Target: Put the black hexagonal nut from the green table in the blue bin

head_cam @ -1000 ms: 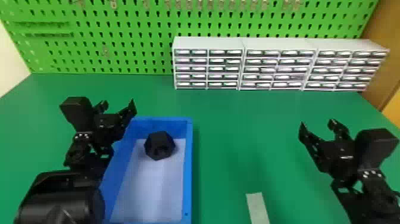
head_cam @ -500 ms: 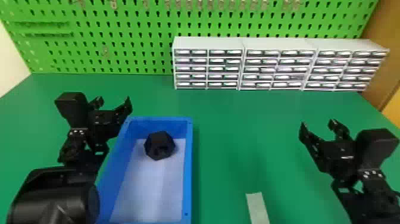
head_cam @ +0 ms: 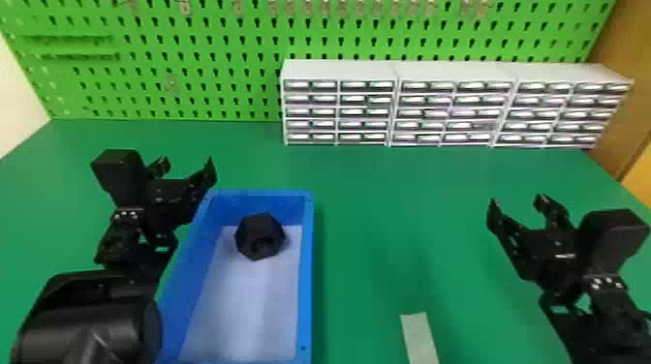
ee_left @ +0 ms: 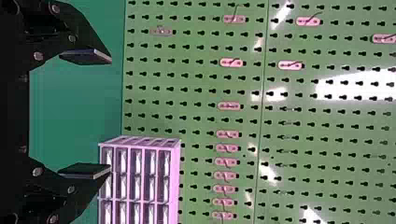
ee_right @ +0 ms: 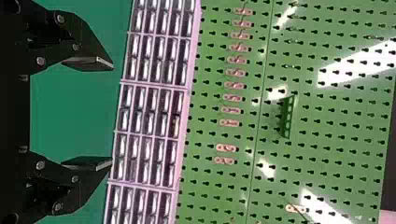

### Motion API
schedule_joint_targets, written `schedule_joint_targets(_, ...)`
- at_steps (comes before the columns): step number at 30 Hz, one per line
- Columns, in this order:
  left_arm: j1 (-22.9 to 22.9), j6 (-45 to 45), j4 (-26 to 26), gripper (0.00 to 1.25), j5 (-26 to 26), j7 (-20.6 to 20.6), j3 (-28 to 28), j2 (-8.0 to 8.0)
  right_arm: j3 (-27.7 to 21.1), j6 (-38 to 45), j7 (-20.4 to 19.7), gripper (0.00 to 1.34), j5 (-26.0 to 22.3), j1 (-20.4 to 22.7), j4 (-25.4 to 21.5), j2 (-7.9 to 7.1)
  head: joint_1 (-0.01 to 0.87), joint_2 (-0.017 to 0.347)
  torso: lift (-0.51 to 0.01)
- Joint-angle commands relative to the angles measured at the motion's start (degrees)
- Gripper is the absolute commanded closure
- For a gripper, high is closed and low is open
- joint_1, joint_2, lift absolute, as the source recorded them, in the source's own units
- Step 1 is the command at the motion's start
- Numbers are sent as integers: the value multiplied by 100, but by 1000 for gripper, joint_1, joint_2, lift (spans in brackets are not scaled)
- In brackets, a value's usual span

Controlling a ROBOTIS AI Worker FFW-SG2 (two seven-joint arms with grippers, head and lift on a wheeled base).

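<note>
In the head view the black hexagonal nut [head_cam: 260,236] lies inside the blue bin [head_cam: 305,285], on its pale floor toward the far end. My left gripper [head_cam: 189,167] is open and empty, beside the bin's far left corner and left of the nut. My right gripper [head_cam: 516,203] stands parked over the right part of the green table [head_cam: 387,218], open with nothing between its fingers. The left wrist view has the left gripper [ee_left: 111,114] with its fingers wide apart; in the right wrist view the right gripper [ee_right: 113,114] is likewise spread.
White drawer cabinets [head_cam: 395,104] line the back of the table before a green pegboard [head_cam: 218,58]. A pale strip [head_cam: 419,339] lies on the table near the front, right of the bin.
My left gripper and arm have shifted a little to the left, away from the bin. The nut, the bin and my right arm have kept their places.
</note>
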Motion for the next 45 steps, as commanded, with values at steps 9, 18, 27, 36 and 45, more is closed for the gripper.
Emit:
schedule_joint_targets(9,9,0,-2,430,23,0,9,-15,0,0,0,536,-23,0,0,-3,686,51,-97)
schedule_joint_targets(18,17,0,-2,430,23,0,1,-15,0,0,0,536,-31,0,0,-3,686,51,-97)
schedule_joint_targets(27,26,0,-2,430,31,0,9,-15,-9,0,0,536,-31,-18,0,-11,686,51,-97)
schedule_joint_targets(36,26,9,-2,430,31,0,1,-15,-9,0,0,536,-49,-26,27,-11,686,51,-97)
schedule_joint_targets(45,26,9,-2,430,40,0,1,-15,-9,0,0,536,-75,-35,35,-11,686,51,-97)
